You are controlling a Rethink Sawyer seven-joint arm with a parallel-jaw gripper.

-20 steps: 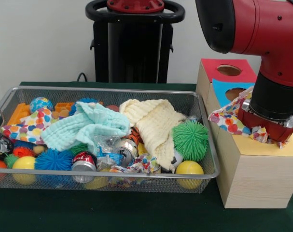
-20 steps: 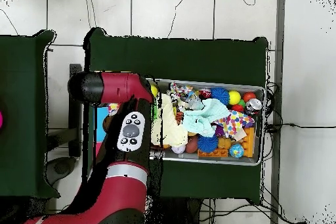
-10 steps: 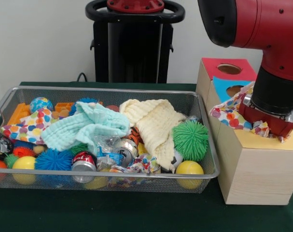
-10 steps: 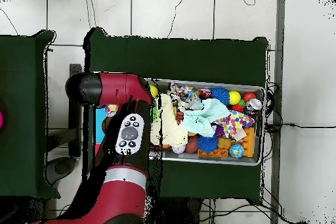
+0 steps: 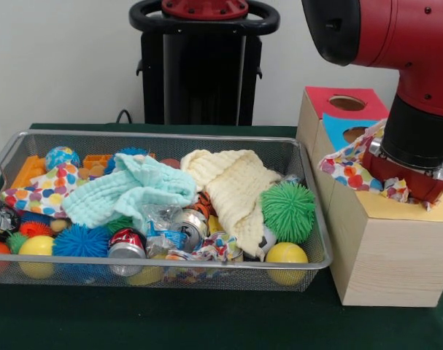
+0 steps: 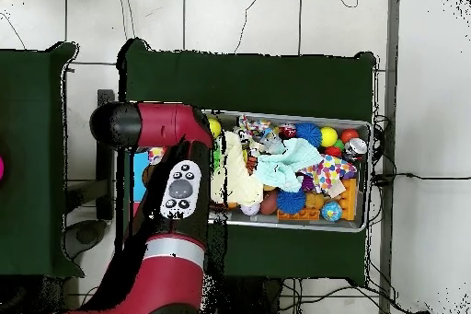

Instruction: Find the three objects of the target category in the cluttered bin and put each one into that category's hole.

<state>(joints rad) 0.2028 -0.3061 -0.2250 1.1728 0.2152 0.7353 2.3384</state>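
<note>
The wire bin (image 5: 163, 135) holds clutter. My gripper (image 5: 409, 191) is down on the yellow top (image 5: 441, 211) of the nearest wooden box. A polka-dot cloth (image 5: 347, 169) is bunched around the gripper, which hides the hole. Whether the gripper grips the cloth does not show. A second polka-dot cloth (image 5: 42, 189) lies at the bin's left end. A third (image 5: 214, 248) lies at the bin's front between cans. In the overhead view my arm (image 6: 179, 186) covers the boxes, and the bin (image 6: 361, 226) lies to its right.
A mint-green cloth (image 5: 130, 189) and a cream cloth (image 5: 232, 189) lie across the bin's middle. A green spiky ball (image 5: 288, 210), yellow balls and crushed cans sit around them. The blue-topped box (image 5: 338, 130) and the red-topped box (image 5: 345, 103) stand behind the yellow one.
My arm has risen a little and shifted right over the yellow box. The bunched polka-dot cloth has come up slightly with it. The bin's contents have not moved.
</note>
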